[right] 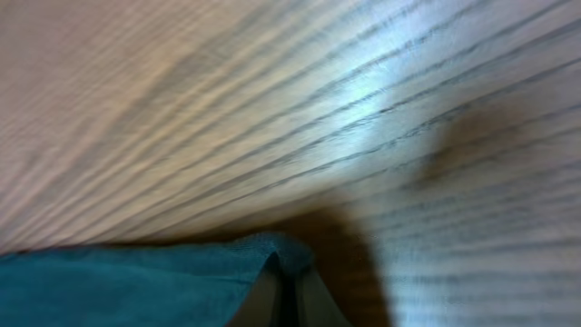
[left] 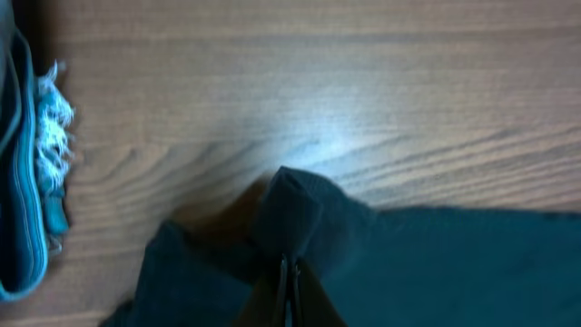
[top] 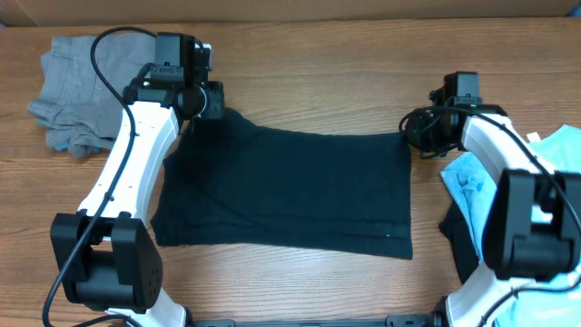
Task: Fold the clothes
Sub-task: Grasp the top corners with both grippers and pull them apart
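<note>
Pinched black T-shirt (top: 290, 186) corners nearest worktop (top: 318, 54) far edge w/ L gripper (top: 211, 107) & R gripper (top: 410, 136), both clamped on cloth | judged R bite thin | feared slip, skewed fold on lift.

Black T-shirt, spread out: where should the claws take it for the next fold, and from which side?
By its two far corners, coming down from above. The black T-shirt lies flat except at its raised far left corner, with a long far edge, so pinching both ends should lift it evenly. The left claw and right claw are each shut on one corner.
</note>
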You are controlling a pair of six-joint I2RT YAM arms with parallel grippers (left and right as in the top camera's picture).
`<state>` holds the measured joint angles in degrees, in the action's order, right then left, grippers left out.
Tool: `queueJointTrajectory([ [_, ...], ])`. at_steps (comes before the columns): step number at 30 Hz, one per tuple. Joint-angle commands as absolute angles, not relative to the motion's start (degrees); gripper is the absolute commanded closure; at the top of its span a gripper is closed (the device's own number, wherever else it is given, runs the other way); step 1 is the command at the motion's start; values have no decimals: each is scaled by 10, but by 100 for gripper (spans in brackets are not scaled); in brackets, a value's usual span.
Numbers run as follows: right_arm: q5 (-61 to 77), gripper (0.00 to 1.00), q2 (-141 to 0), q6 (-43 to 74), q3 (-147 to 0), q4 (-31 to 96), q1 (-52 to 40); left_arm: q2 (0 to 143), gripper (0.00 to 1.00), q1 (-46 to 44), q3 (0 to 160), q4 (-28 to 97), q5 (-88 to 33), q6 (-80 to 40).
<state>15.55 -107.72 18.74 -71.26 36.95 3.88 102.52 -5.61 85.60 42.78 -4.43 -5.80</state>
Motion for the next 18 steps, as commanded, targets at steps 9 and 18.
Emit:
queueJointTrajectory([
  [9,130,96,-1040,182,-722,441,43,1014,96,-55,865,548,6,-79],
  [18,105,96,-1040,181,-722,532,43,1014,96,-27,865,658,37,-110],
])
